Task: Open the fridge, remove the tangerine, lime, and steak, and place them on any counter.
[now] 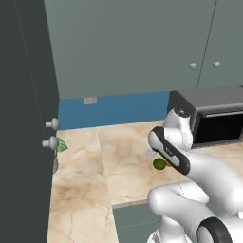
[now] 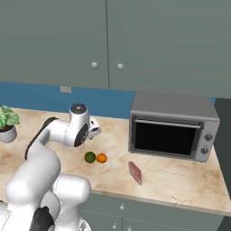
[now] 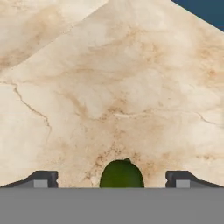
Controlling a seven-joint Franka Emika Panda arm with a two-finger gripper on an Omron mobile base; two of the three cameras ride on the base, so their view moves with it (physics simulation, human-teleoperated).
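The surface (image 2: 180,180) is a beige-tan marble-patterned top with brownish veins, running along a blue back wall and turning a corner toward the left. Items resting directly on it:

- Lime (image 2: 90,157): dark green, near the middle of the counter's depth, touching or just beside the tangerine.
- Tangerine (image 2: 102,158): bright orange, immediately right of the lime.
- Steak (image 2: 135,172): pink-red slab, lying flat, right of the fruits and in front of the microwave.
- Microwave (image 2: 173,126): grey, door closed, toward the rear right.
- Potted plant (image 2: 6,124): leafy, in a pale pot, far left.
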